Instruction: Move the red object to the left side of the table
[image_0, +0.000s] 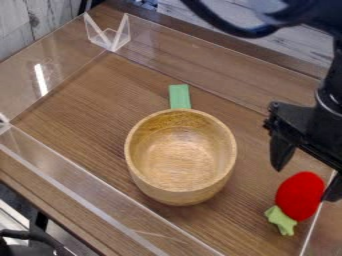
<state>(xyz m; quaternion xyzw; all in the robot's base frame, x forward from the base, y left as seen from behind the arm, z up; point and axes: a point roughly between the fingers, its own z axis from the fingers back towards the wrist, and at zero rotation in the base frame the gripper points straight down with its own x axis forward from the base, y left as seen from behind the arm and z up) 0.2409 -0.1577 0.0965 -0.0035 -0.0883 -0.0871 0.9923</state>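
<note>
The red object (302, 194) lies on the brown wood-grain tabletop (94, 105), to the right of the wooden bowl (181, 155) and close to the tabletop's near right edge. Low clear acrylic walls (54, 165) border the surface, and a small clear acrylic stand (107, 32) sits far beyond the bowl, toward the back left. Past the far wall only a pale, blurred background shows.

The black gripper (307, 160) hangs just above and a little behind the red object, apart from it, its fingers pointing down and spread, with nothing between them.

The red object is rounded and matte, with a short light-green stem end (pointing toward the camera). The bowl is round, light wood with visible grain. A flat green rectangular block (179, 97) lies just behind the bowl.
</note>
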